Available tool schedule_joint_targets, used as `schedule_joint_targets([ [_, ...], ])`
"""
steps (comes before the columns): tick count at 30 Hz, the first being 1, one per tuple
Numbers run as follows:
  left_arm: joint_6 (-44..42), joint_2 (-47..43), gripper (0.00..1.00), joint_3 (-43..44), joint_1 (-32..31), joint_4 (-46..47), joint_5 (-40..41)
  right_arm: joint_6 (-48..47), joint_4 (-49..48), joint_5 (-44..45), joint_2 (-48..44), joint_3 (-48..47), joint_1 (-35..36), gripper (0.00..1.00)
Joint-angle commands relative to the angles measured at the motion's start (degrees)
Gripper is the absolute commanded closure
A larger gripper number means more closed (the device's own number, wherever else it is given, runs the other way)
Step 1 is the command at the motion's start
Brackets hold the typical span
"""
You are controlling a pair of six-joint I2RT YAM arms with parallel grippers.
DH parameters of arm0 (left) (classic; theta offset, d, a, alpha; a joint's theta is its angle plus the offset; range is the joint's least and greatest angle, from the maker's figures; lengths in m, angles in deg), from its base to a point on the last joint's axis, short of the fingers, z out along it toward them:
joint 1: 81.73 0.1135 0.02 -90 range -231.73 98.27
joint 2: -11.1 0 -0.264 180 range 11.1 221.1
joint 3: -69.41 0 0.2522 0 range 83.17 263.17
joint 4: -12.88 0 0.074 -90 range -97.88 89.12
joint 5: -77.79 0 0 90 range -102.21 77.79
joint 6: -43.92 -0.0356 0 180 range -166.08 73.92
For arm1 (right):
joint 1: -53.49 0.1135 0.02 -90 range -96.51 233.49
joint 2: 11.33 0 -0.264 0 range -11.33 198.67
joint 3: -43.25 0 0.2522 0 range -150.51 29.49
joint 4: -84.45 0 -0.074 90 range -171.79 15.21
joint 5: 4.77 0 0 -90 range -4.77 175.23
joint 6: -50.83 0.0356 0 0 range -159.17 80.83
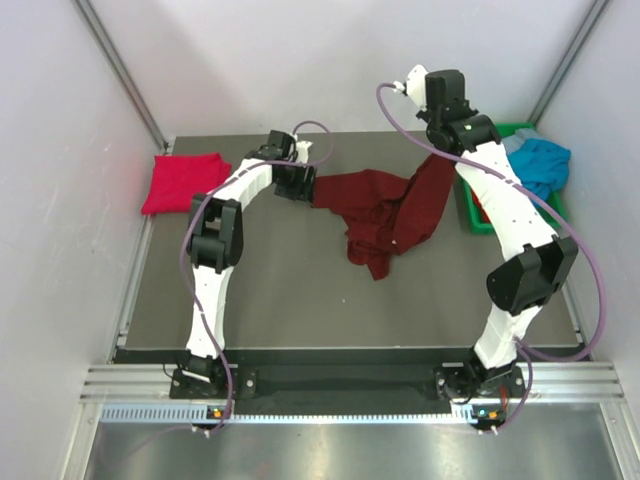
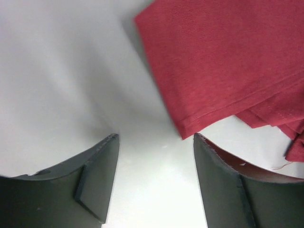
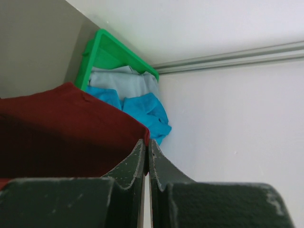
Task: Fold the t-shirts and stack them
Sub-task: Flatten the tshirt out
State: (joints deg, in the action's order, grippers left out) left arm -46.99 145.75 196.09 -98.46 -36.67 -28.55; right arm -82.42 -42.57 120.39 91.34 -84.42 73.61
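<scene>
maroon t-shirt (image 1: 385, 215): matt fine-knit cloth | green bin (image 3: 114, 50): smooth plastic | table (image 1: 280, 290): matt dark-grey top

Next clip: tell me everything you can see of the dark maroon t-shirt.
The dark maroon t-shirt is plain soft cloth, unfolded and rumpled. Most of it lies in creased folds on the dark table, toward the far middle. One part is pulled up and to the right as a taut band to the right hand, which is shut on its edge and holds it off the table. At the shirt's left end, a stitched hem corner lies just ahead of the open left hand.
</scene>
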Motion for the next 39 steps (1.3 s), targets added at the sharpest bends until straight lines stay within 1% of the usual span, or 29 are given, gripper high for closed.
schedule_joint_targets([
  [1,0.82,0.78,0.35,1.07,0.30,-1.39,-2.99,1.06,-1.17,-0.53,0.60,-3.34,0.27,1.00],
  [3,3.10,1.23,0.36,0.81,0.12,-1.47,-5.97,0.97,-1.43,-0.70,1.12,-3.60,0.27,1.00],
  [9,4.59,0.70,0.37,-1.91,-1.99,-1.39,-9.85,0.35,-2.04,-0.88,1.83,-4.04,0.10,1.00],
  [13,5.56,1.66,0.36,-1.13,-3.22,-1.30,-10.12,0.70,-2.04,-0.97,2.27,-4.22,-0.08,1.00],
  [15,5.57,2.02,0.37,-0.08,-3.39,-1.12,-10.12,0.70,-1.96,-0.88,2.36,-4.48,-0.17,1.00],
  [17,5.48,2.81,0.41,0.80,-3.40,-1.04,-9.59,0.70,-2.04,-0.88,2.44,-4.66,-0.26,1.00],
  [18,5.04,3.16,0.50,1.07,-3.40,-1.04,-9.42,0.79,-2.04,-0.88,2.53,-4.66,-0.17,1.00],
  [21,4.78,3.43,0.68,1.33,-3.40,-0.77,-8.98,0.88,-1.87,-0.79,2.44,-4.57,-0.43,1.00],
  [22,4.77,3.25,0.78,1.33,-3.31,-0.68,-9.06,0.97,-1.87,-0.79,2.44,-4.48,-0.43,1.00],
  [23,4.60,3.08,0.83,1.33,-3.31,-0.68,-8.45,1.06,-1.87,-0.79,2.36,-4.39,-0.61,1.00],
  [24,4.60,2.64,0.84,1.25,-3.31,-0.51,-8.01,1.23,-1.87,-0.70,2.36,-4.39,-0.61,1.00],
  [26,3.90,2.29,0.99,1.25,-3.13,-0.16,-6.96,1.23,-1.78,-0.70,2.36,-4.31,-0.61,1.00],
  [27,3.72,1.94,1.00,1.25,-2.87,-0.07,-6.52,1.32,-1.78,-0.70,2.44,-4.39,-0.78,1.00],
  [32,2.32,0.27,1.00,1.42,-1.81,0.63,-5.20,1.50,-1.69,-0.88,2.88,-5.18,-0.61,1.00],
  [34,2.31,-0.53,1.00,1.68,-1.64,0.55,-2.31,1.50,-1.78,-0.79,2.97,-5.36,-0.70,1.00],
  [35,2.75,-0.79,0.86,1.69,-1.64,0.46,-0.90,1.58,-1.69,-0.88,3.06,-5.36,-0.70,1.00],
  [36,2.93,-1.23,0.78,1.69,-1.55,0.37,0.16,1.67,-1.69,-0.97,3.06,-5.36,-0.70,1.00],
  [38,3.10,-1.41,0.65,1.34,-1.46,0.28,1.40,1.67,-1.78,-0.97,3.15,-5.54,-0.70,1.00],
  [39,3.10,-1.58,0.62,1.33,-1.29,0.20,1.57,1.67,-1.69,-0.97,3.23,-5.54,-0.70,1.00],
])
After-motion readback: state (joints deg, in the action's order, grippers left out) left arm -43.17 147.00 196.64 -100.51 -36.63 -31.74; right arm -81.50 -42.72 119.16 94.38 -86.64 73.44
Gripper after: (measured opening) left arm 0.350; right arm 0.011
